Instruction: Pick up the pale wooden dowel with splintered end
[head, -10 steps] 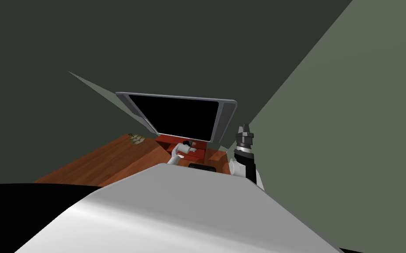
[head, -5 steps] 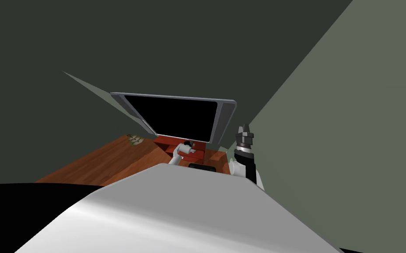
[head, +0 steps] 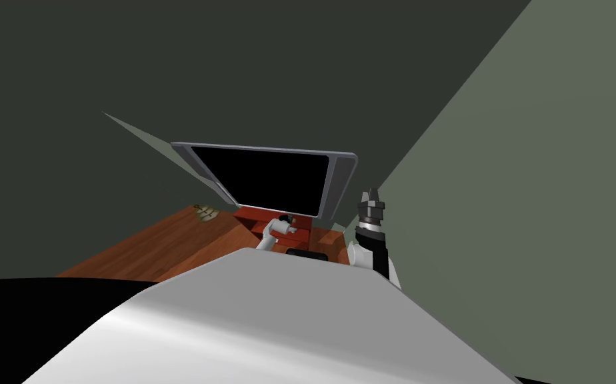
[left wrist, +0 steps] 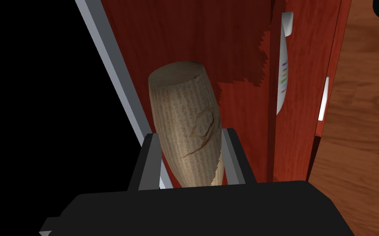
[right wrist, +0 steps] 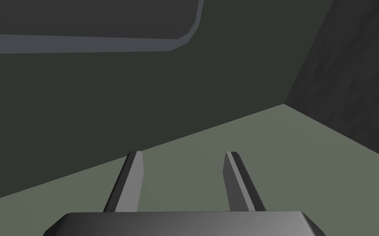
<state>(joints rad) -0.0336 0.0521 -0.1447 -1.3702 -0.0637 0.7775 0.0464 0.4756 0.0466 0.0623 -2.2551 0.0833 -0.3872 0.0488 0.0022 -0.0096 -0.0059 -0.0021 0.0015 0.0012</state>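
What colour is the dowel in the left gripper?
Pale beige, finely grained, with a darker crack; the dowel shows best in the left wrist view.

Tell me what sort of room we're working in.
Probably a living-room TV corner: a grey-framed black screen over a red-brown wooden cabinet, plank floor alongside. The left jaws grip the dowel there.

Reaches the left arm [head: 269, 235] forward just below the centre of the head view, white forearm ending in the dark left end effector [head: 287, 220]. Clamps both fingers [left wrist: 151, 160] against the sides of a pale dowel [left wrist: 184, 106], low in the middle of the left wrist view. Holds the right arm [head: 373, 252] raised at right of centre, right end effector [head: 371, 196] pointing up the frame, its fingers [right wrist: 133, 180] spread apart.
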